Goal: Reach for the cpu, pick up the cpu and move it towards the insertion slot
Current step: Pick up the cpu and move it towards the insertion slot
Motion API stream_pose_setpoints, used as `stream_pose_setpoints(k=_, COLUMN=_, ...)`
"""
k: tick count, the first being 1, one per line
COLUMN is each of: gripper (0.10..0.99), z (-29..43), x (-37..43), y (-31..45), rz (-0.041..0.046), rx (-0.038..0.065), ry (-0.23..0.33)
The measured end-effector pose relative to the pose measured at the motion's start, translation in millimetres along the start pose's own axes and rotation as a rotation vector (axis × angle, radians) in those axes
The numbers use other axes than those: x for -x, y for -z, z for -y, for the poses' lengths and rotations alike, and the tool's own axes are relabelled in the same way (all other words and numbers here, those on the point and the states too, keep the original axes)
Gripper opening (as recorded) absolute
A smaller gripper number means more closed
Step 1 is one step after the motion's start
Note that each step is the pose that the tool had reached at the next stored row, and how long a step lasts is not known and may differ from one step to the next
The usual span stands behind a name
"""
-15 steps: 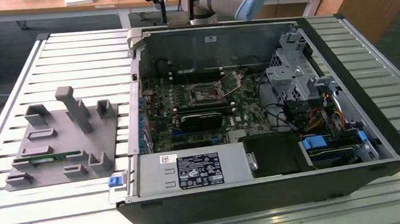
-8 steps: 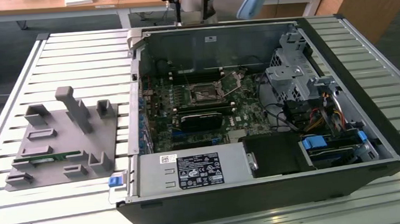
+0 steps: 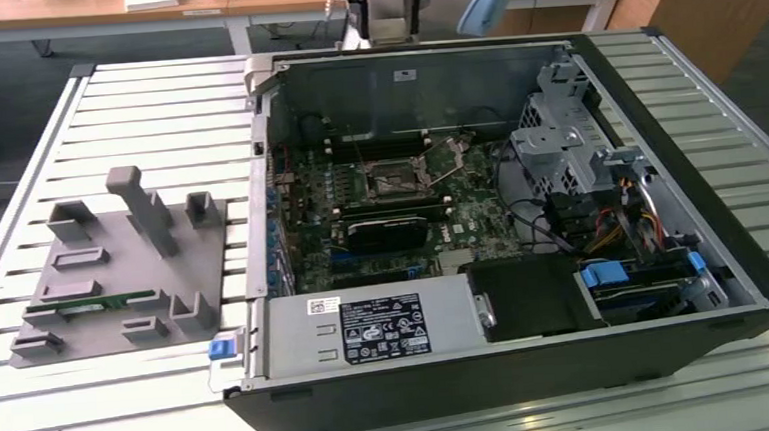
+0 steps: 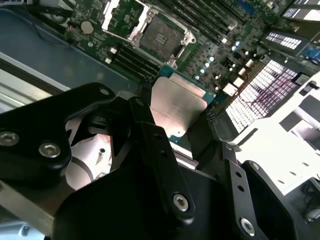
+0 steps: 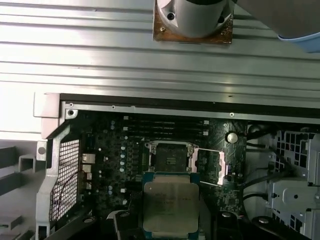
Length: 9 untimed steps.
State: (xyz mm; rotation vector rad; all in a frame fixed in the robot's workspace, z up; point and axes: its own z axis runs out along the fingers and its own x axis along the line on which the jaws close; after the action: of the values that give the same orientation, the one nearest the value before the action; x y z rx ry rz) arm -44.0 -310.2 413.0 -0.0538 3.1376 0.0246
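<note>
The cpu (image 4: 177,107) is a flat square chip with a silvery top and a pale green rim, and my gripper (image 4: 176,112) is shut on it, black fingers (image 4: 155,145) pressing its two opposite edges. In the first wrist view the cpu (image 5: 170,207) hangs in the air above the motherboard, just short of the insertion slot (image 5: 170,160). That slot is a square silver-framed socket with a dark centre, its load plate swung open beside it. It also appears in the second wrist view (image 4: 160,37) and at the middle of the board in the exterior view (image 3: 393,180).
The open computer case (image 3: 705,206) lies on a slatted metal table. Inside are a black block (image 3: 388,230) near the socket, a power supply (image 3: 364,327), a drive cage (image 3: 568,144) and cables. On the exterior view's left, a grey fixture (image 3: 108,282) holds a green memory stick (image 3: 89,306).
</note>
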Motion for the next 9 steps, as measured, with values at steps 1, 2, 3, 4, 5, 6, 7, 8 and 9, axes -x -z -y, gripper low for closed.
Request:
stream_pose_setpoints(k=1, gripper=0.537, z=-1.2, x=2.1, y=-0.5, rz=0.0000, rx=0.000, ry=0.000)
stream_pose_setpoints(k=2, gripper=0.537, z=-2.2, x=4.2, y=-0.9, rz=0.0000, rx=0.000, ry=0.000)
stream_pose_setpoints(k=3, gripper=0.537, z=-3.0, x=6.4, y=-1.3, rz=0.0001, rx=0.000, ry=-0.001)
stream_pose_setpoints(k=4, gripper=0.537, z=-3.9, x=8.8, y=-1.7, rz=0.0000, rx=0.000, ry=-0.001)
stream_pose_setpoints(k=5, gripper=0.537, z=-4.8, x=11.1, y=-2.1, rz=0.0000, rx=0.000, ry=-0.001)
stream_pose_setpoints(k=6, gripper=0.537, z=-5.7, x=13.3, y=-2.3, rz=-0.0001, rx=0.000, ry=-0.001)
stream_pose_setpoints(k=7, gripper=0.537, z=-6.5, x=15.4, y=-2.7, rz=0.0001, rx=0.000, ry=-0.001)
stream_pose_setpoints(k=8, gripper=0.537, z=-7.5, x=17.5, y=-2.9, rz=0.0000, rx=0.000, ry=-0.002)
stream_pose_setpoints(k=9, gripper=0.537, z=-8.6, x=19.6, y=-3.2, rz=0.0001, rx=0.000, ry=-0.002)
